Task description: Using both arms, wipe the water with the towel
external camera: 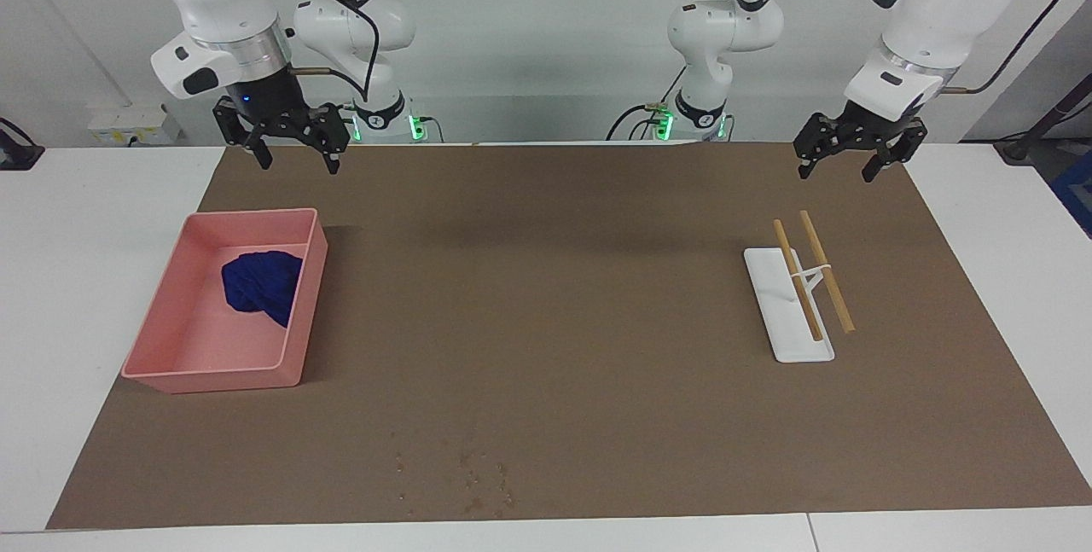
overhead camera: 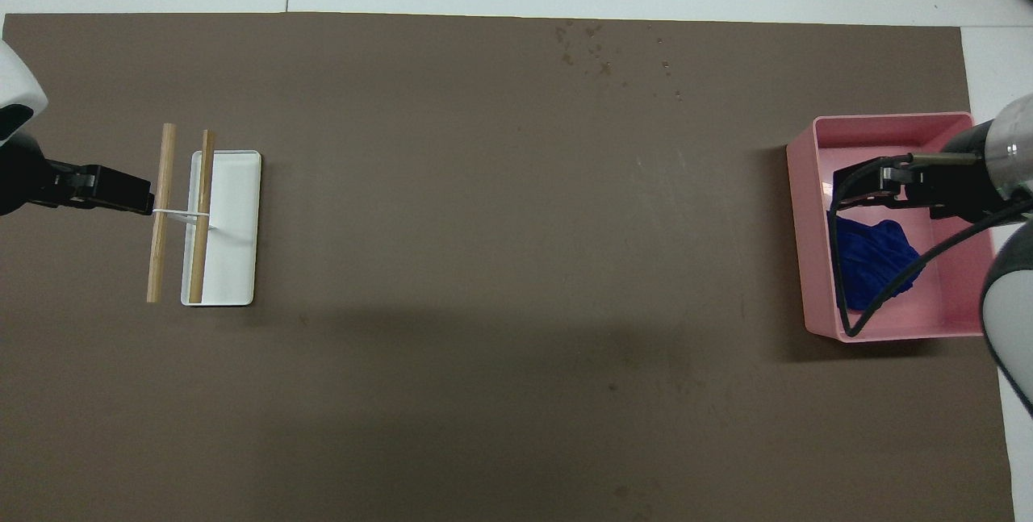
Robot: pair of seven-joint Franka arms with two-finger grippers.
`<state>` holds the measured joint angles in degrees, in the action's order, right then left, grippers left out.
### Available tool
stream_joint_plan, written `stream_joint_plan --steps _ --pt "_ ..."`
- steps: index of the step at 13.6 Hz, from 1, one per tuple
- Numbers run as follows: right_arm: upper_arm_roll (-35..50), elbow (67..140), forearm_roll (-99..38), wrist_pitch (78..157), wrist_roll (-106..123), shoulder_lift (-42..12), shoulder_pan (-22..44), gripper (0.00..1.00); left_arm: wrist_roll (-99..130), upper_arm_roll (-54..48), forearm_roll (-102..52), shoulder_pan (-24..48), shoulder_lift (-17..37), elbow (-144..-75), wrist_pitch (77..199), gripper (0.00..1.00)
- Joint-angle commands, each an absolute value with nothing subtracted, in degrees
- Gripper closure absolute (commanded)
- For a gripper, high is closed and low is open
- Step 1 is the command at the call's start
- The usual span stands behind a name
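The towel [external camera: 260,283] [overhead camera: 873,264] is a crumpled dark blue cloth lying in a pink bin [external camera: 171,364] [overhead camera: 807,215] at the right arm's end of the table. The water [external camera: 473,477] [overhead camera: 601,58] is a scatter of small drops on the brown mat, near the edge farthest from the robots. My right gripper [external camera: 296,164] [overhead camera: 859,187] hangs open high over the bin, with nothing in it. My left gripper [external camera: 836,172] [overhead camera: 129,193] waits open and empty in the air, by the rack at the left arm's end.
A white tray holding a rack of two wooden rods [external camera: 802,292] [overhead camera: 198,215] stands on the brown mat [external camera: 546,322] at the left arm's end. White tabletop surrounds the mat.
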<state>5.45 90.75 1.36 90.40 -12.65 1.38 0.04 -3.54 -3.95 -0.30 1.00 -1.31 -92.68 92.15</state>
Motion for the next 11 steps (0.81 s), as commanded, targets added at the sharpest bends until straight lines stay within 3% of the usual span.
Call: stream_joint_plan --steps 1,11 --pt "5.6 91.7 1.4 89.6 -12.8 1.7 -1.1 0.0 -4.1 -3.6 -1.0 1.0 -1.7 -92.4 91.1 0.0" --pt "5.7 93.5 1.2 89.4 -10.1 2.6 -1.0 0.0 -4.1 -3.6 -1.0 1.0 -1.8 -92.3 91.1 0.0"
